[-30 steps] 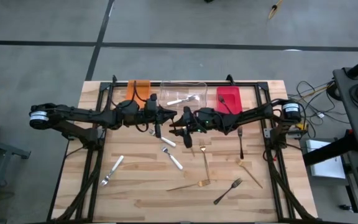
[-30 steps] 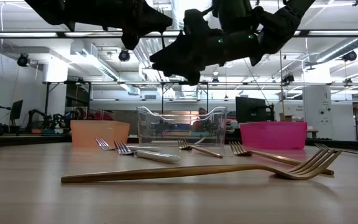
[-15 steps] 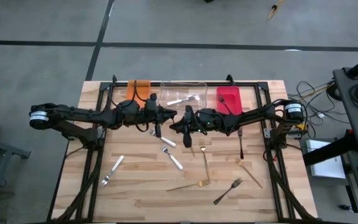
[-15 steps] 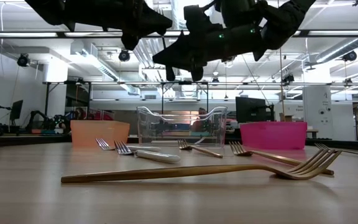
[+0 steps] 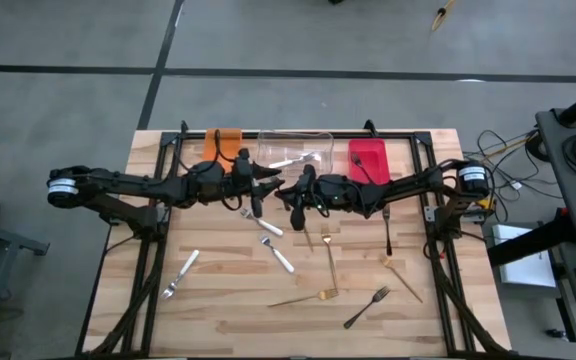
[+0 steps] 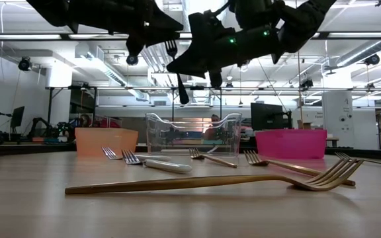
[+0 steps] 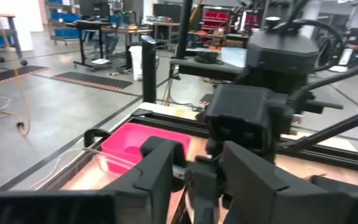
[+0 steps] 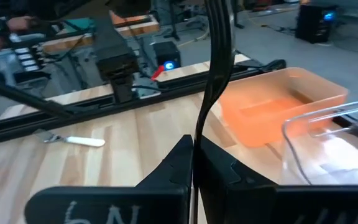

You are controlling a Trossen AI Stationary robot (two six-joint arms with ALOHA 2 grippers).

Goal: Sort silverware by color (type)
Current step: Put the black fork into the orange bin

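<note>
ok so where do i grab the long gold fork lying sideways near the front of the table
Take the gold fork by the middle of its slim straight handle, claw coming straight down with its fingers across it. It lies flat on the table, and the tine end curves up and widens.

Wooden tabletop (image 5: 218, 310) with bins along far edge, cutlery scattered.

Far edge: orange bin (image 5: 223, 142) toward left corner, clear bin (image 5: 295, 148) at middle holding a white utensil, red bin (image 5: 368, 159) to its right with a dark piece inside. White-handled forks (image 5: 181, 273) (image 5: 277, 254) left of centre; gold forks (image 5: 329, 262) (image 5: 303, 298) (image 5: 400, 274) toward near edge; black forks (image 5: 366, 307) (image 5: 387, 229) on right side.
</note>
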